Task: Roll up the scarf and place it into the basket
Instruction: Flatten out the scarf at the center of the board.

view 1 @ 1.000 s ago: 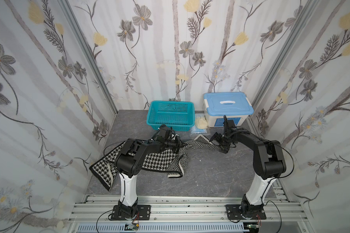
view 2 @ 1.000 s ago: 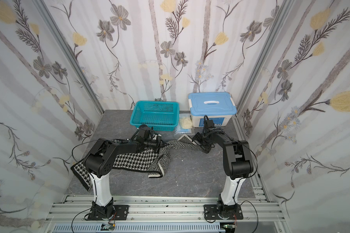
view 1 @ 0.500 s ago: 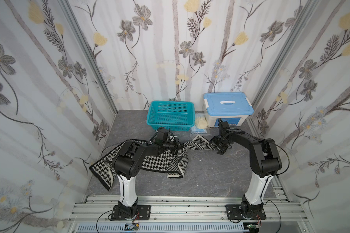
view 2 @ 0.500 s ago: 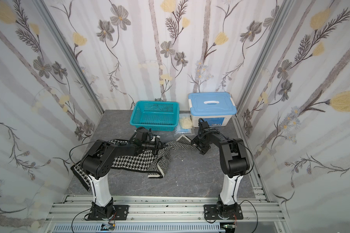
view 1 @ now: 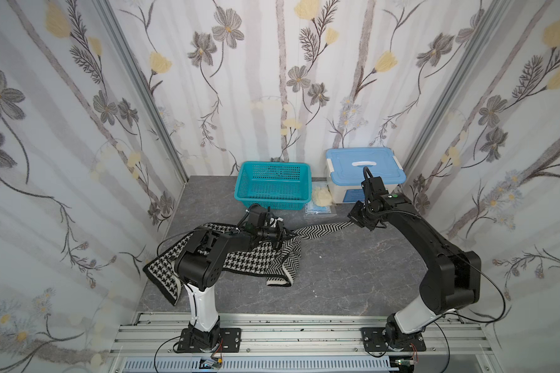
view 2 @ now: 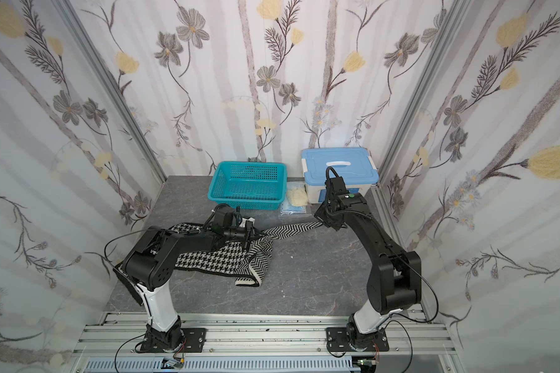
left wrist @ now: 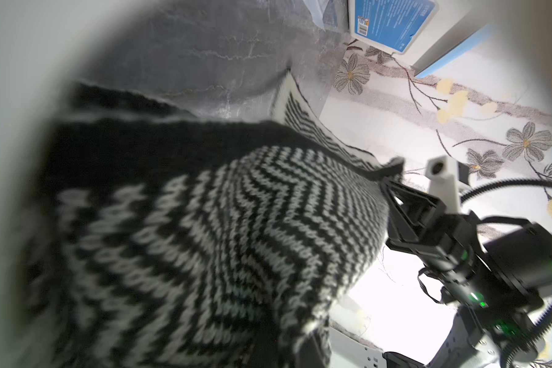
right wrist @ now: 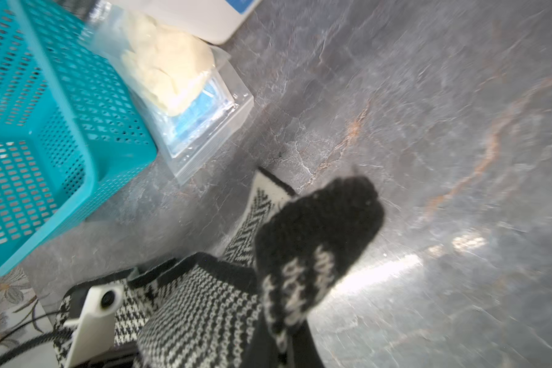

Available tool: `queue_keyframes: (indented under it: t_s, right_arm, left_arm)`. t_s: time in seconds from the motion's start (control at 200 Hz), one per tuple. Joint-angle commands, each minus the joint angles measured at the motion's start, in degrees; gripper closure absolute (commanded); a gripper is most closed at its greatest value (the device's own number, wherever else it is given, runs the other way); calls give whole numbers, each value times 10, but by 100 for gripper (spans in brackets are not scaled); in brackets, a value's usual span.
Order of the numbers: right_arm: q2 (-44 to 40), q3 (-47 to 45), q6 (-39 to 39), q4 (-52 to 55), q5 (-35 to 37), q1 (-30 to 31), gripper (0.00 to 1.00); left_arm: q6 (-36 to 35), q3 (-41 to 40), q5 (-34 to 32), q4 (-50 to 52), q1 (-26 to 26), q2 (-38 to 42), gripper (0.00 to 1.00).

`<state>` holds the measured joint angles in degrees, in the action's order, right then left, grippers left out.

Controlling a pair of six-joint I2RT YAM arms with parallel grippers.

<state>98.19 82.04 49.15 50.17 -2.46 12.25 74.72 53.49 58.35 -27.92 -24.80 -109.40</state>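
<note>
Blue-lidded white box (view 1: 343, 160), pale yellow lump (view 1: 321, 196) on clear packet (view 1: 319, 210), grey tabletop (view 1: 353, 271)

Both arms are reaching low over the table's middle, the left gripper (view 1: 280, 235) and right gripper (view 1: 353, 220) each pinching the scarf (view 1: 256, 262) with jaws closed.

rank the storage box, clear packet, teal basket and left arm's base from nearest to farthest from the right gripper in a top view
From the right gripper, shut on the scarf end:
1. storage box, just behind it, and clear packet, on its left: too close to call
2. teal basket, back of the table, beyond the packet
3. left arm's base, front rail, far side
</note>
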Motion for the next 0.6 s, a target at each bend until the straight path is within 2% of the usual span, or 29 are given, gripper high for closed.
queue_keyframes:
  t_s: [0.0,0.165,0.27,0.36,0.46,0.595]
  right_arm:
    - [-57,32,-39,145,65,1,100]
    - [-157,59,-40,241,124,9,100]
    - [-153,35,-60,227,149,9,100]
    - [-92,32,-66,191,146,9,100]
    - [9,63,-68,147,128,12,100]
    - [157,174,-85,134,122,18,100]
  left_arm:
    - [0,17,34,-19,-11,-13,100]
    - [-51,40,61,35,-31,-32,100]
    - [-111,43,58,105,-34,-34,100]
    - [-162,51,46,174,-35,-36,100]
    - [-174,51,30,197,-35,-36,100]
    - [-189,56,2,225,-35,-30,100]
